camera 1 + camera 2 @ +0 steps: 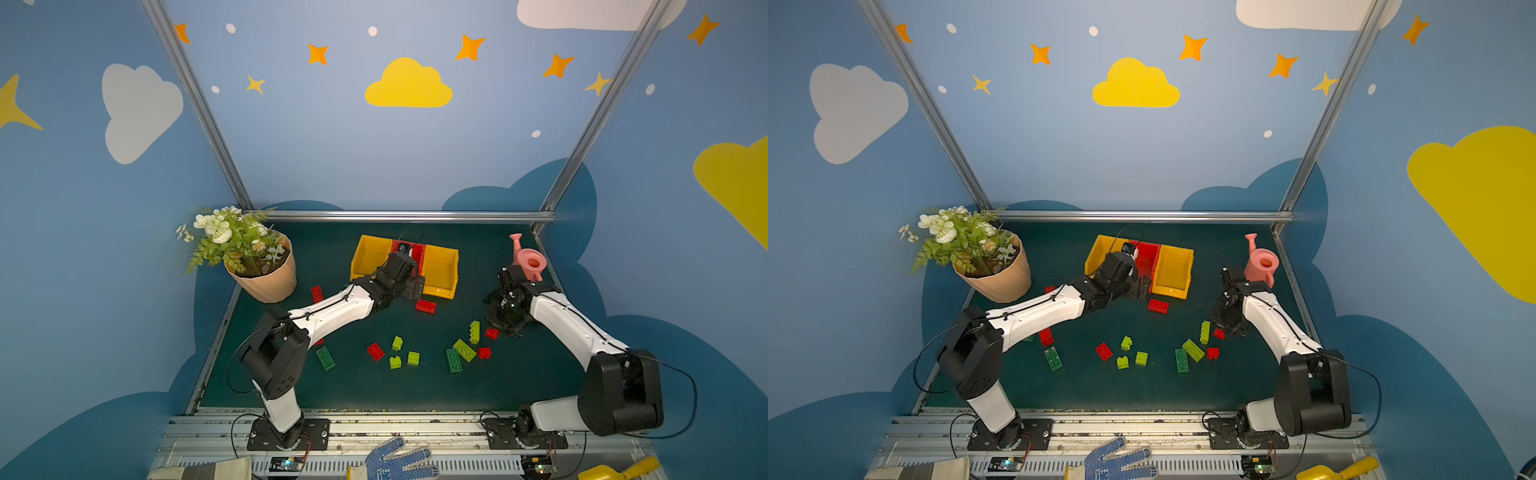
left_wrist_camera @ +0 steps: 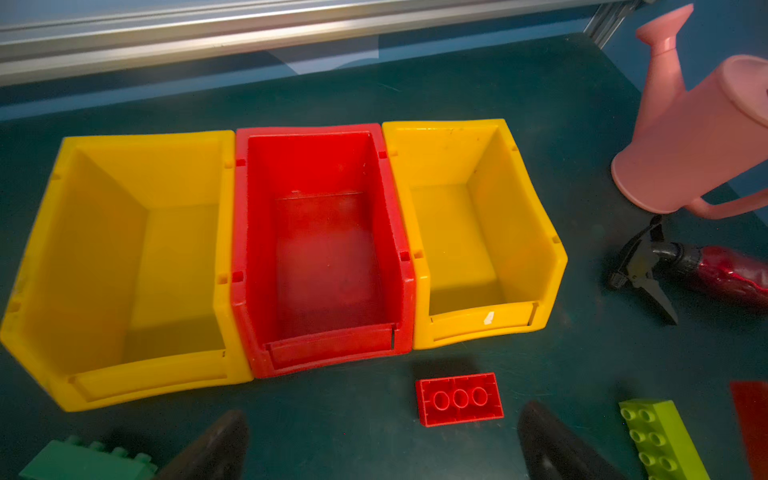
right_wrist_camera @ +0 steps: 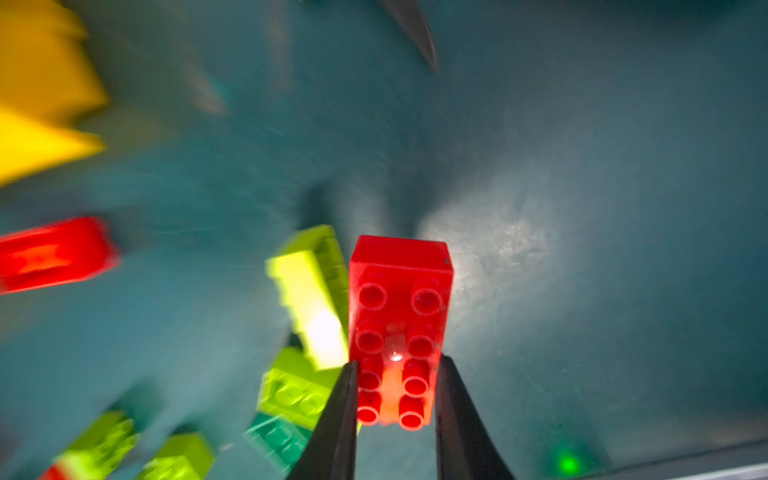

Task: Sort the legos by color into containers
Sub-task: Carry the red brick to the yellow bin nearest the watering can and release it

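The long red brick (image 3: 399, 299) is pinched at one end by the right gripper (image 3: 397, 362), which is clamped tight on it. Its bumps face the wrist camera, and most of it sticks out past the black fingers (image 3: 332, 436). That picture is smeary, so I cannot tell if the brick is off the mat (image 1: 415, 390). Call the back rail (image 1: 407, 216) 12 o'clock. Then, in both top views, this gripper is at 3 o'clock on the mat. A lime brick (image 1: 474, 331) lies just beside it, on its 9 o'clock side. More loose legos (image 1: 413, 358), red, lime and dark green, lie spread over the middle of the mat. The bins (image 2: 307, 129) stand in a row at 12 o'clock, with the red bin (image 2: 257, 208) between two yellow ones. The left gripper (image 2: 382, 415) hangs wide open with nothing in it, just on the 6 o'clock side of the red bin. A flipped red brick (image 2: 459, 399) lies just at 6 o'clock from the yellow bin (image 2: 511, 216) at the row's 3 o'clock end. A flowerpot (image 1: 266, 278) stands at 10 o'clock and a pink can (image 1: 528, 259) at 2 o'clock.
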Controlling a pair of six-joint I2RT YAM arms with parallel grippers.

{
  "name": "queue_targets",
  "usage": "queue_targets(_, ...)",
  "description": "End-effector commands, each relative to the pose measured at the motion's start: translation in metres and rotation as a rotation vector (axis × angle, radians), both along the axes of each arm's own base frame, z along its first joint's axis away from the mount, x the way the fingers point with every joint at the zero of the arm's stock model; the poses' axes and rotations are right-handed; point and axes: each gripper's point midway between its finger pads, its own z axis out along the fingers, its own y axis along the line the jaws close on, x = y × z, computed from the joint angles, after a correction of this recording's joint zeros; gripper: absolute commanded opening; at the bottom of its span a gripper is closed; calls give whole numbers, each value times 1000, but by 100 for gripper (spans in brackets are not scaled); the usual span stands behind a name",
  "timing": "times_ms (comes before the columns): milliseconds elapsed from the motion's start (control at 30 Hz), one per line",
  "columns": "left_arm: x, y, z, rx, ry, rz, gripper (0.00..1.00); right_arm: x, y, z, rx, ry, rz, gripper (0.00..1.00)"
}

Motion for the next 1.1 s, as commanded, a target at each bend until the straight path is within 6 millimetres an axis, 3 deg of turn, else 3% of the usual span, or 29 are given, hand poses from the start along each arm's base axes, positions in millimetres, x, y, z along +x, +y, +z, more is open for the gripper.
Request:
queue_targets(0,4,-7,-7,-17,37,-42,100,0,3,25,12,-27,24,16)
queue_targets(267,2,-14,-34,-54,129,-72,100,37,19,57,66,-113,54,19)
queue_targets(533,-3,-30,-71,-8,256,-143,98,100,64,77,197,-252,175,19)
queue_targets(733,16,-38,-81,12,255,-134,98,138,93,83,237,-320,284,20)
queue_targets(1067,51,-52,-91,-7,263,-138,97,160,102,82,244,-333,329,21)
